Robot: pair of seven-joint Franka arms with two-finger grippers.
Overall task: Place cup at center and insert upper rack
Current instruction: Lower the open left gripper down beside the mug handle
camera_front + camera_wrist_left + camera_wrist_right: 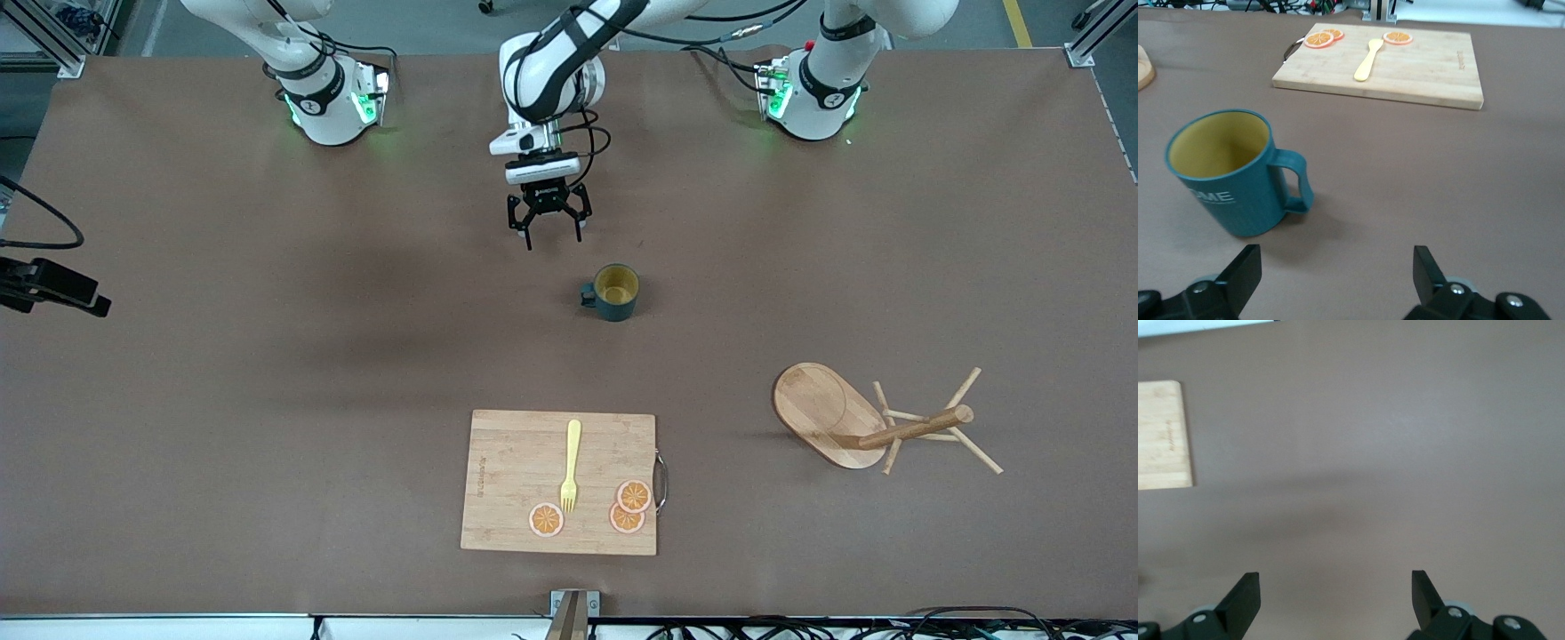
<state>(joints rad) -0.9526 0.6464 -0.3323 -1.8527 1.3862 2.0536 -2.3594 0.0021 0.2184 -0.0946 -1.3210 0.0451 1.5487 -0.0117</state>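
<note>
Left gripper (549,229) spread, empty, over bare desk (267,400) near cup (614,292). Right gripper (1336,600) spread, waiting. Cup upright mid-desk: rigid, likely ceramic, breakable; pinch wall at rim. Upper rack (876,421) stands upright toward left arm's end.

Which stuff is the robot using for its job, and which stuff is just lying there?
For the job:
- cup, standing upright
- upper rack, standing upright
- left claw, open, near the cup

Just lying about:
- cutting board
- yellow fork on it
- three orange slices on it
</note>
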